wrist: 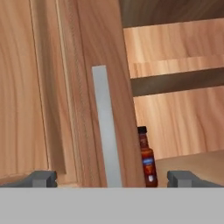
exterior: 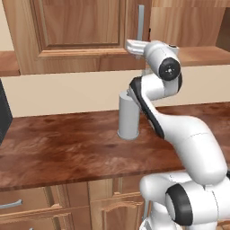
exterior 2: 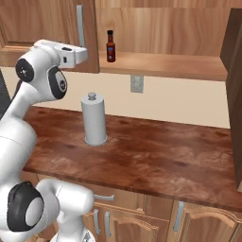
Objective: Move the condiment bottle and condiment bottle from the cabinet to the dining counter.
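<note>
You have the cabinet (exterior 2: 156, 28) ahead of you above the wood-grain surface (exterior 2: 156, 156), its shelf exposed on the right and its left door (wrist: 52, 87) with the silver bar handle (wrist: 105, 127) shut. On the surface a tall grey cylinder holder (exterior 2: 94, 119) stands upright below the door's edge. Your gripper (wrist: 111, 178) is released, fingers spread wide either side of the handle, and the condiment bottle (exterior 2: 110, 46) stands upright on the shelf just beside the door's edge.

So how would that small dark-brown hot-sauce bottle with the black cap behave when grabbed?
The small dark-brown hot-sauce bottle stands tall and slim on the wooden cabinet shelf, so a nudge probably tips it. It looks rigid, likely smooth glass, perhaps slippery.
</note>
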